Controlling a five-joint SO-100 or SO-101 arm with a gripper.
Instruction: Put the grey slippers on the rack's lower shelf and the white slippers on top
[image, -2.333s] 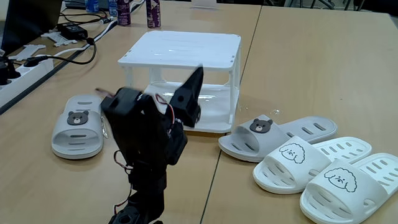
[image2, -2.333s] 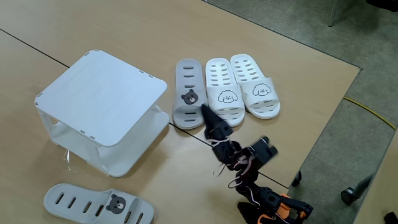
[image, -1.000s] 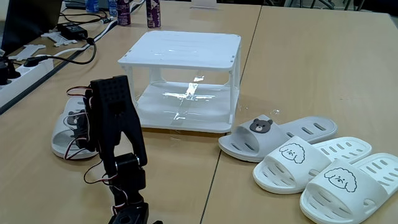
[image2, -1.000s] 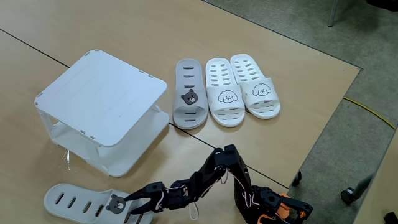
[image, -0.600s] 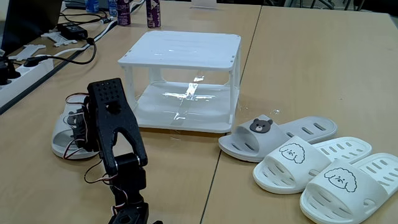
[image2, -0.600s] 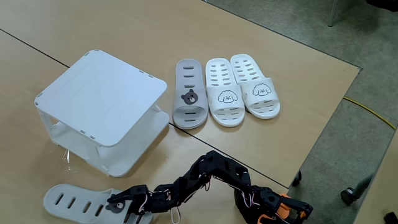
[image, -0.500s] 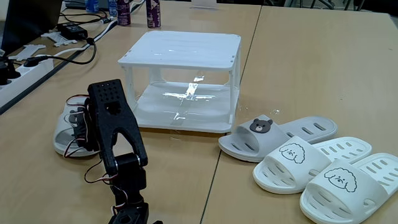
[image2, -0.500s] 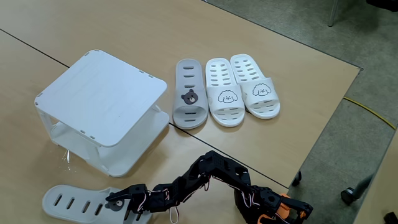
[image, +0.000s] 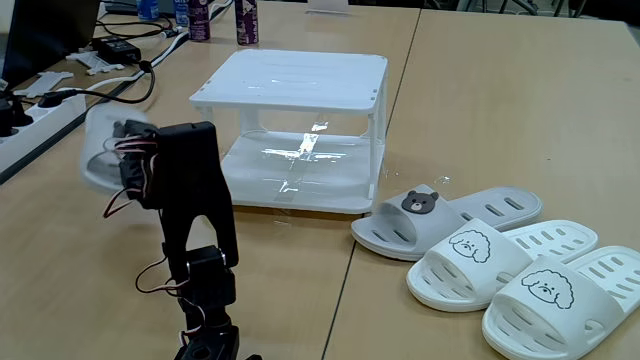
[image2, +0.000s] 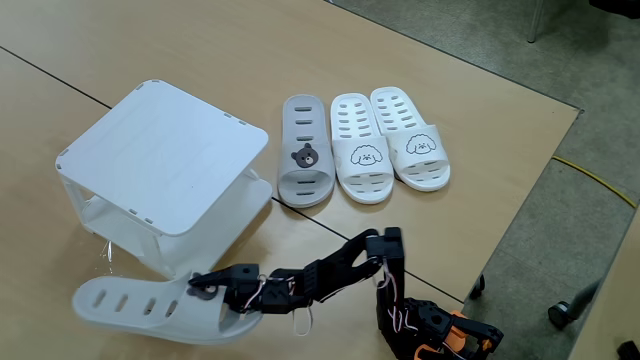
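- Claw clamped on one grey slipper, holding it clear of the bench.
- Slipper's long axis runs out leftward from the claw in the steep downward fixed view, sole tilted.
- Rack sits just beyond the claw; its lower shelf opens toward the arm.
- Next move, I'd guess: swing the slipper lengthwise into that opening.
- Second grey slipper and white slippers lie well off to the claw's far side.

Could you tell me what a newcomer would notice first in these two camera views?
Probably the gripper, shut on a grey slipper and holding it off the table, in front of the rack in the high fixed view. Next, three slippers lined up beside the rack: another grey slipper nearest it, then the two white slippers with dog faces.
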